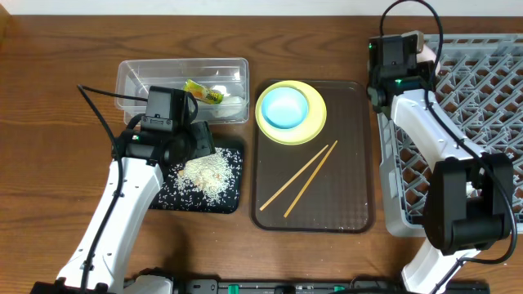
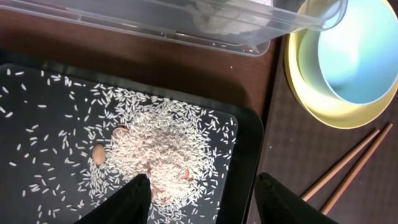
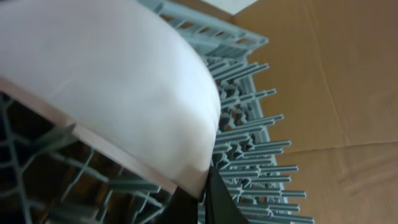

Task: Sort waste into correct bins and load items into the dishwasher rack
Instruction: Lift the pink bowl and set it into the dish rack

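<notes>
Nearest, two thin wooden chopsticks point(image 1: 294, 178) lie side by side, slanted, on the bare middle of the dark brown rectangular serving tray point(image 1: 343, 188). Left of that tray and just beside it sits the shallow black rectangular tray point(image 2: 245, 149), holding a heap of loose white rice-like grains point(image 2: 161, 149) with more grains scattered around it. A few small tan bits sit in the heap.

The left pincer point(image 2: 202, 199) hangs over the far edge of the heap. Its dark fingers point(image 2: 124, 202) are spread apart with nothing between them. The tips do not touch the grains.

Farther back on the brown tray, a pale yellow round plate point(image 1: 315, 122) carries a light blue round bowl point(image 1: 283, 106) sitting upright inside it.

Left of the plate, beyond the black tray, the clear plastic rectangular tub point(image 1: 131, 69) stands on the wooden tabletop point(image 1: 49, 122). Inside it, toward its right end, are a small yellow-green and orange snack wrapper point(image 1: 200, 90) and white crumpled scraps point(image 1: 233, 102).

On the right, the large grey plastic lattice dishwasher rack point(image 1: 490, 90) sits just beside the brown tray. The right arm reaches to its far left corner. There the right pincer point(image 3: 208, 193) is clamped on the rim of a white-pink shallow bowl point(image 3: 124, 93), which is tilted over the grey rack prongs. Whether the bowl touches the prongs cannot be told.
</notes>
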